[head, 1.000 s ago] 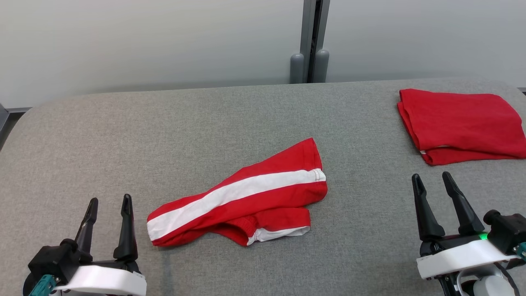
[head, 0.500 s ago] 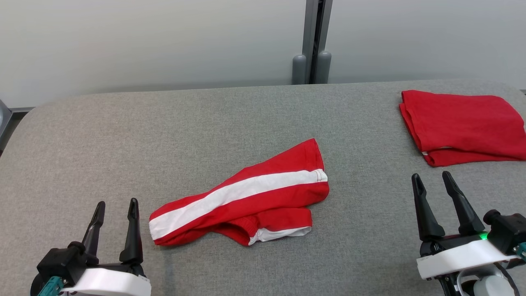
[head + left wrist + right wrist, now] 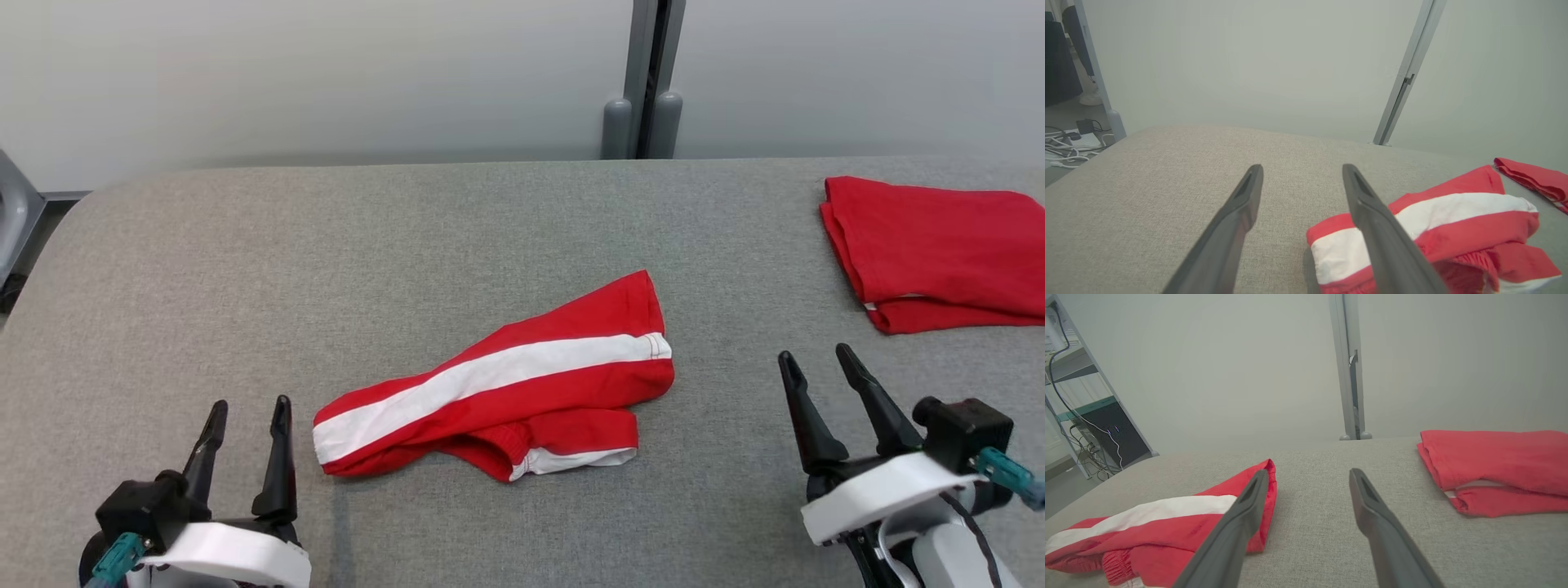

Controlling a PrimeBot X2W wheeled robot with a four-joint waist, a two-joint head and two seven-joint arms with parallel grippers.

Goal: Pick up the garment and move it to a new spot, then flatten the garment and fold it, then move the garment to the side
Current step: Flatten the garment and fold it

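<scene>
Right claw (image 3: 814, 353) has crept closer to the red-and-white garment (image 3: 498, 392), which lies crumpled on the grey desk (image 3: 408, 237) between it and the left claw (image 3: 250, 404) (both wide apart, holding nothing). Picking up comes next, I think.

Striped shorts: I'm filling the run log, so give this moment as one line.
stage: before pickup | striped shorts: crumpled on table | left pincer: open, empty | right pincer: open, empty | folded red cloth: far right
</scene>
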